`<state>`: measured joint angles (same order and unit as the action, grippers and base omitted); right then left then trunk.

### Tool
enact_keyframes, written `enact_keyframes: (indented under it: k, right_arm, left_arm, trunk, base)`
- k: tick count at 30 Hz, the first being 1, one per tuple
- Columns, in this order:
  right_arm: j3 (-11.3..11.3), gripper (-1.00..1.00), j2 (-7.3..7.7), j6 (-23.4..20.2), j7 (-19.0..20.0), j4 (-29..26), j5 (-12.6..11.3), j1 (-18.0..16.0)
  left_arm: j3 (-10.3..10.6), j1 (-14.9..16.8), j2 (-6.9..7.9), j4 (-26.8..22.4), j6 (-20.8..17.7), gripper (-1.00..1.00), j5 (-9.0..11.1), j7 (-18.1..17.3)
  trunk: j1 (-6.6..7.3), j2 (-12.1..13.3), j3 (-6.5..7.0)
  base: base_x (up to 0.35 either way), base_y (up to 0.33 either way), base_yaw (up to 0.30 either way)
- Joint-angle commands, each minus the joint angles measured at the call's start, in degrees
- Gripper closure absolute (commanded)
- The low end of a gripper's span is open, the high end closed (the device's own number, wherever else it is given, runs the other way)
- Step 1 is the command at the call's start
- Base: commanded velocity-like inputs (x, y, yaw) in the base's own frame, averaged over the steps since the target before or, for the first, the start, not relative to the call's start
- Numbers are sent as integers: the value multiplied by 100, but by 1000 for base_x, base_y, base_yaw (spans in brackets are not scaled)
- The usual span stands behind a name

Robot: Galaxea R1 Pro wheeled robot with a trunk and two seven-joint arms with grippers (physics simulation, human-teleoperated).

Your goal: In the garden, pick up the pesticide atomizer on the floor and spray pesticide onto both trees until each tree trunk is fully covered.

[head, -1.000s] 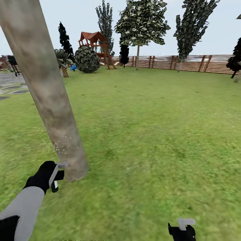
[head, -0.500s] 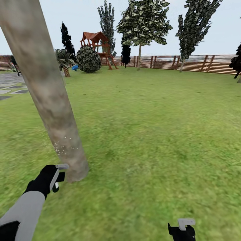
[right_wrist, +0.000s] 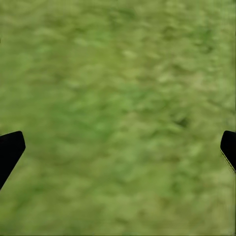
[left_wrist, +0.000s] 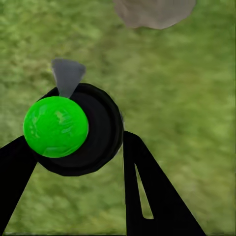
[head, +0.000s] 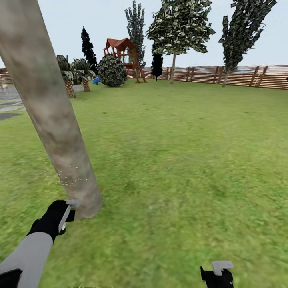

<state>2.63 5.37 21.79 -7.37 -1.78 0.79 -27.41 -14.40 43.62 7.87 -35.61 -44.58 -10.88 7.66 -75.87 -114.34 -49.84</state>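
Spraying: the left claw (head: 66, 212) is clamped on the pesticide atomizer (left_wrist: 73, 130), its grey nozzle aimed at the foot of the near tree trunk (head: 52, 116), just beside it.
Done so far: a thin scatter of white pesticide (head: 70, 178) specks sits low on that trunk; I judge most of the bark above is still bare.
Left to do: finishing this trunk, then a second tree.
Right claw: the right claw (right_wrist: 118, 147) hangs spread wide with nothing in it, over lawn (head: 180, 160).
Around: wooden fence (head: 240, 76), playhouse (head: 122, 56), round bush (head: 112, 71), leafy tree (head: 180, 28) far across the garden.
In the way: nothing that I can see.
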Motion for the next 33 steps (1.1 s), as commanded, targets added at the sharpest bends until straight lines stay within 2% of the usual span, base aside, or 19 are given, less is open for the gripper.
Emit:
enact_keyframes:
  k: [1, 7, 23, 33]
  right_arm:
    - [27, -100, 0, 9, -28, 2, 9, -1]
    - [31, -100, -1, 9, -28, 2, 9, -1]
    - [34, -100, -1, 9, -28, 2, 9, -1]
    - [36, -100, -1, 9, -28, 4, 9, -1]
  left_arm:
    - [-2, 1, -13, -7, -31, 100, -35, 2]
    - [-4, -3, -70, -7, -26, 100, 3, 7]
    - [-19, -8, -84, -8, -25, 100, 16, 24]
    - [-19, -11, -93, -8, -25, 100, 25, 23]
  trunk:
    - [1, -2, -5]
    - [1, -2, -5]
    - [1, -2, -5]
    - [1, -2, -5]
  base:
    - [7, -273, 276]
    - [80, -273, 250]
    - [115, -265, 12]
    - [13, -272, 251]
